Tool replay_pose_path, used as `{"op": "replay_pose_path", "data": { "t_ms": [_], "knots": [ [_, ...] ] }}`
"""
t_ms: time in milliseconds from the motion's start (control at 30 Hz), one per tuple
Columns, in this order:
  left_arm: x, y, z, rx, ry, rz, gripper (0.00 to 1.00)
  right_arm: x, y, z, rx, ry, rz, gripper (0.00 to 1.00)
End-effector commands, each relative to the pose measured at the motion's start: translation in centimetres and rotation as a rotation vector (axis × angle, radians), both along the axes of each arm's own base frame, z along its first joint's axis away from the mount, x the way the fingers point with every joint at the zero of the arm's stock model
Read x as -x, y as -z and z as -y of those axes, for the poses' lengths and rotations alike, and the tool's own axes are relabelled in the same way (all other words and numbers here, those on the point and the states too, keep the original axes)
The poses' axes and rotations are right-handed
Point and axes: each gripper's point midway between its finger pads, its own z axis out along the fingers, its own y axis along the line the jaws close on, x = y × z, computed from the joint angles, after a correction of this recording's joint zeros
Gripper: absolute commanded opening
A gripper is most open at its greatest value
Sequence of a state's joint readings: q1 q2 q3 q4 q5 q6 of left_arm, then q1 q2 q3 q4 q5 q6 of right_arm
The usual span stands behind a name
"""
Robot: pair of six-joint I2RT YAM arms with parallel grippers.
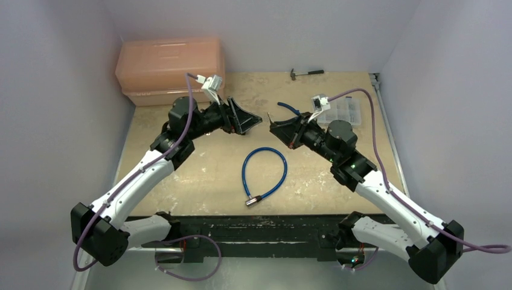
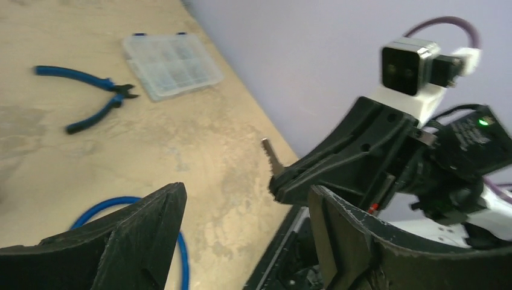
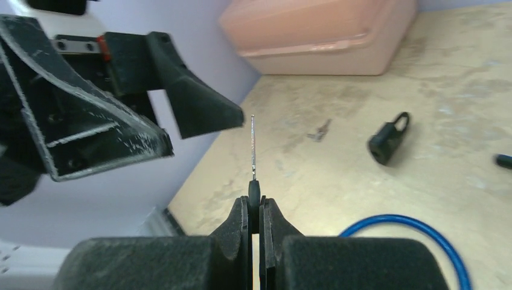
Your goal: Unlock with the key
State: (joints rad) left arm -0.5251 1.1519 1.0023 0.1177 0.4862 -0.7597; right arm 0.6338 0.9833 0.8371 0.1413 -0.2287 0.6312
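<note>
A blue cable [image 1: 264, 172] lies looped on the table [image 1: 199, 175] nearest the bases, its metal end at six o'clock. Beyond it, the right gripper [image 3: 254, 202] is clamped on the key [image 3: 254, 188] by its black head. The blade points toward the back of the table, past the left gripper [image 2: 246, 193], whose fingers stand wide apart around nothing. In the right wrist view the black padlock [image 3: 389, 138] lies at three o'clock of the blade. Farther off are blue-handled pliers [image 2: 90, 99] and a clear organizer box [image 2: 172, 65]. A hammer [image 1: 306, 73] lies at twelve and a pink case [image 1: 170, 69] at eleven.
</note>
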Motion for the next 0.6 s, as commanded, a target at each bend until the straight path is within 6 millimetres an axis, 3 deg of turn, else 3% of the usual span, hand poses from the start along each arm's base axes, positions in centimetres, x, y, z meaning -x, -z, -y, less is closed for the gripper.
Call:
{"op": "replay_pose_path", "data": {
  "t_ms": [0, 267, 467, 567],
  "knots": [
    [-3.0, 1.3, -2.4, -0.204, -0.172, 0.029, 0.79, -1.4, 2.8, 3.5, 0.128, 0.191, -0.023, 0.00],
    [-7.2, 5.0, -4.1, -0.435, -0.311, -0.001, 0.75, -1.4, 5.6, 5.0, 0.236, 0.238, -0.048, 0.00],
    [-10.4, 8.9, -4.6, -0.586, -0.371, -0.052, 0.69, -2.3, 7.4, 7.4, 0.298, 0.371, -0.089, 0.00],
    [-12.3, 11.1, -4.6, -0.662, -0.398, -0.077, 0.69, -2.1, 8.7, 7.6, 0.302, 0.381, -0.127, 0.00]
  ]
}}
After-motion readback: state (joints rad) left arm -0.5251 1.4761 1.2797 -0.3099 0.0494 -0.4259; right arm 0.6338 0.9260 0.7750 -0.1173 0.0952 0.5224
